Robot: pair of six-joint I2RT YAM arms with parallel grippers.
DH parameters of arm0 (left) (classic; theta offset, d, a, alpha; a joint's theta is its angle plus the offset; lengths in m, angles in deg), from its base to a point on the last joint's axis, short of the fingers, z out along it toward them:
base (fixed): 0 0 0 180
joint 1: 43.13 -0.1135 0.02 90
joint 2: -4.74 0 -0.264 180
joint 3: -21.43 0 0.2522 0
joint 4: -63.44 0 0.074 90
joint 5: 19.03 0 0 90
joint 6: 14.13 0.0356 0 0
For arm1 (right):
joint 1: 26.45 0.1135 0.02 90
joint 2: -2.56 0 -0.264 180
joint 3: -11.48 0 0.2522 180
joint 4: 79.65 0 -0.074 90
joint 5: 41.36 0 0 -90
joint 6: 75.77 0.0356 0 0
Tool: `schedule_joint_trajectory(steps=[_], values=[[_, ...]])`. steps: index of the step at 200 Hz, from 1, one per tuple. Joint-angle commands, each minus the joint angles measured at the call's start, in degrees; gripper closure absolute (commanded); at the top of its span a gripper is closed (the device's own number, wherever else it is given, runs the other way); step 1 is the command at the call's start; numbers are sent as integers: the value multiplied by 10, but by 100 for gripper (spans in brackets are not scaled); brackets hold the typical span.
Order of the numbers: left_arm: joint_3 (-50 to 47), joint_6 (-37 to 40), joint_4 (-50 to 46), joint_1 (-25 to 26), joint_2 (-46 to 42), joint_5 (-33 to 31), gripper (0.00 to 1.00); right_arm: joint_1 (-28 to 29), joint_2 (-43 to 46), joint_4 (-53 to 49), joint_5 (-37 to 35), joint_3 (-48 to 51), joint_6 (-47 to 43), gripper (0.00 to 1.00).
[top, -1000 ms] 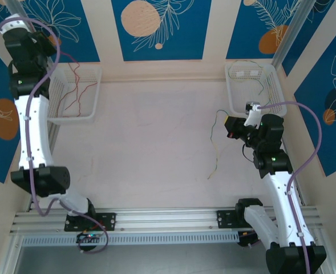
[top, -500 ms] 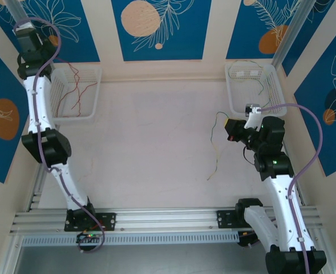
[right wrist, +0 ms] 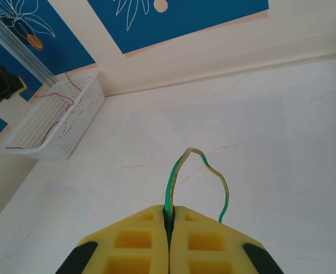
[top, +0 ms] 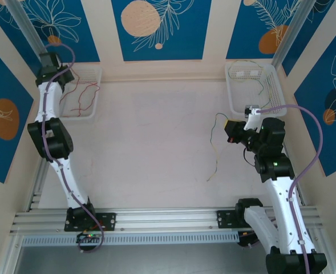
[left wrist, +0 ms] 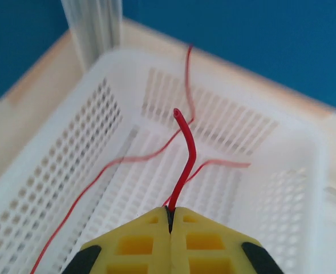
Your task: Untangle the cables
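My left gripper point(left wrist: 170, 210) is shut on a thin red cable point(left wrist: 187, 154), whose free end curves up from the yellow jaws. It hangs over the white left basket point(left wrist: 307, 171), where other red cables point(left wrist: 128, 160) lie on the floor. From above, the left gripper point(top: 62, 77) is at that basket's point(top: 94, 116) back left corner. My right gripper point(right wrist: 169, 211) is shut on a green and pale yellow cable point(right wrist: 176, 168) that arches forward. In the top view the right gripper point(top: 231, 131) is at mid right, and its cable point(top: 212, 134) trails down onto the table.
A second white basket point(top: 277, 85) at the back right holds pale cables point(top: 262, 85). Blue patterned walls close the back and sides. An aluminium rail point(top: 168, 220) runs along the near edge with both arm bases on it.
The left arm has swung from the far left wall in toward the left basket, bringing its gripper and red cable over it. The right arm has barely moved.
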Motion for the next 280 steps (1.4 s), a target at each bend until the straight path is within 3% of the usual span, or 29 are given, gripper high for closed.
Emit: schedule_joint_trajectory(steps=[1, 26, 56, 75, 90, 114, 138, 158, 197, 218, 234, 280], values=[[-39, -40, -7, 9, -47, -118, 94, 3, 5, -3, 14, -21, -15, 100], [-80, -83, -42, 22, -73, -277, 97, 4, 4, 4, 17, -23, -18, 100], [-105, -105, -58, 31, -89, -383, 96, 4, 0, 10, 24, -24, -16, 100], [-107, -69, -28, 33, -88, -344, 90, 6, 0, 7, 24, -23, -15, 100], [-92, -47, -25, 38, -78, -333, 64, 7, 2, 6, 24, -22, -15, 100], [-60, -45, -44, 40, -58, -344, 43, 8, 3, 7, 26, -20, -13, 100], [-39, -52, -53, 40, -55, -347, 39, 9, 3, 4, 26, -22, -17, 100], [-17, -50, -62, 42, -59, -345, 25, 10, 3, 0, 25, -25, -20, 100], [-10, -23, -61, 67, -108, -318, 21, 13, 5, 5, 27, -21, -14, 100], [-32, -22, -71, 93, -164, -260, 20, 17, 3, 10, 30, -22, -8, 100], [-80, -26, -57, 125, -223, -203, 20, 22, 0, 16, 27, -24, -3, 100], [-315, -20, 1, 279, -426, -208, 26, 42, -13, 25, 21, -30, -3, 100]])
